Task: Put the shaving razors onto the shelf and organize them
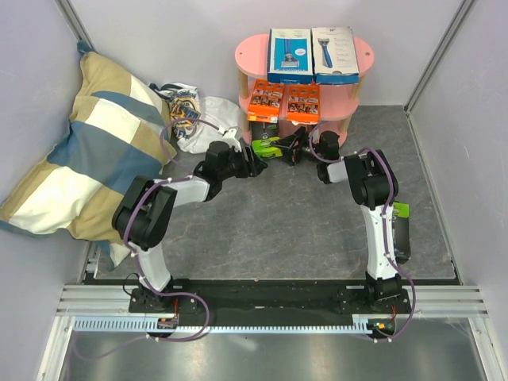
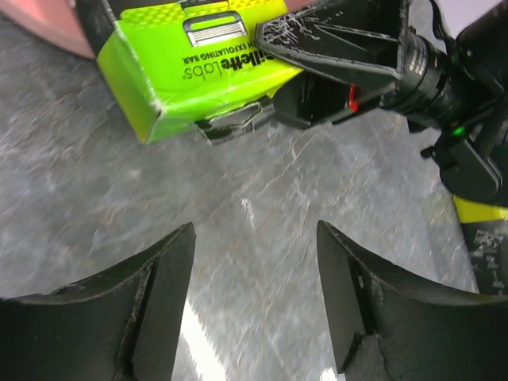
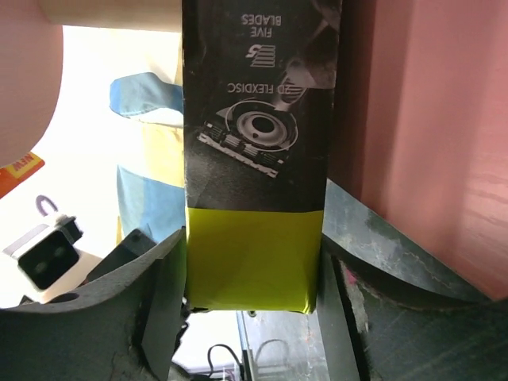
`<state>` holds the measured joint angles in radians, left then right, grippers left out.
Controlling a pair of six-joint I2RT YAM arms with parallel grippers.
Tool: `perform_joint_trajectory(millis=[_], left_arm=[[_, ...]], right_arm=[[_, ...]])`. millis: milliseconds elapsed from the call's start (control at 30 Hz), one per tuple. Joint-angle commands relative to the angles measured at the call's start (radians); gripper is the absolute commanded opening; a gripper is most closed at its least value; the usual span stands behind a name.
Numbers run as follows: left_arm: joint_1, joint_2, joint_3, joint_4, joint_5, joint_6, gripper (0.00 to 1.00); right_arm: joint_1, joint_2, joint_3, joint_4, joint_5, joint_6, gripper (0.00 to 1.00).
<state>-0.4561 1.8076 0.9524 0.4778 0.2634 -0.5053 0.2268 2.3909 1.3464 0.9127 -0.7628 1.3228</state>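
The pink shelf [image 1: 246, 51] stands at the back. A blue box [image 1: 290, 54] and a white box [image 1: 334, 54] lie on its top board, and two orange cards [image 1: 266, 99] [image 1: 303, 101] on the middle one. A lime-green box [image 1: 268, 147] [image 2: 190, 71] lies at the shelf's foot, just ahead of my left gripper [image 1: 255, 161] [image 2: 254, 238], which is open with only floor between its fingers. My right gripper [image 1: 305, 151] [image 3: 252, 254] holds the black box [image 1: 295, 145] [image 3: 258, 119] by its lime end, one finger pressed against each side, beside the shelf's pink board [image 3: 421, 119].
A big checked pillow [image 1: 87, 143] leans on the left wall. A white plastic bag [image 1: 194, 115] of small colourful items lies between the pillow and the shelf. A dark object with a lime label [image 1: 401, 230] lies by the right arm. Grey walls close in both sides.
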Motion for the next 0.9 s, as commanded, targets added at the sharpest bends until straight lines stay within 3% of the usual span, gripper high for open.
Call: perform_joint_trajectory(millis=[0,200,300,500,867], left_arm=[[-0.001,0.122,0.097,0.114,0.008,-0.094,0.64],[-0.001,0.265,0.181,0.191,0.036,-0.197,0.38],[-0.001,0.312,0.215,0.206,0.037,-0.216,0.32],[0.000,0.338,0.232,0.251,0.036,-0.265,0.28],[0.000,0.418,0.362,0.188,0.037,-0.302,0.28]], right_arm=[[-0.012,0.014,0.050,0.121,-0.001,0.029,0.70],[-0.015,0.022,0.033,0.147,0.003,0.050,0.71],[-0.014,0.028,0.027,0.169,0.005,0.064,0.72],[-0.015,0.036,0.014,0.180,-0.006,0.072,0.72],[-0.021,0.002,-0.062,0.183,-0.030,0.058,0.74]])
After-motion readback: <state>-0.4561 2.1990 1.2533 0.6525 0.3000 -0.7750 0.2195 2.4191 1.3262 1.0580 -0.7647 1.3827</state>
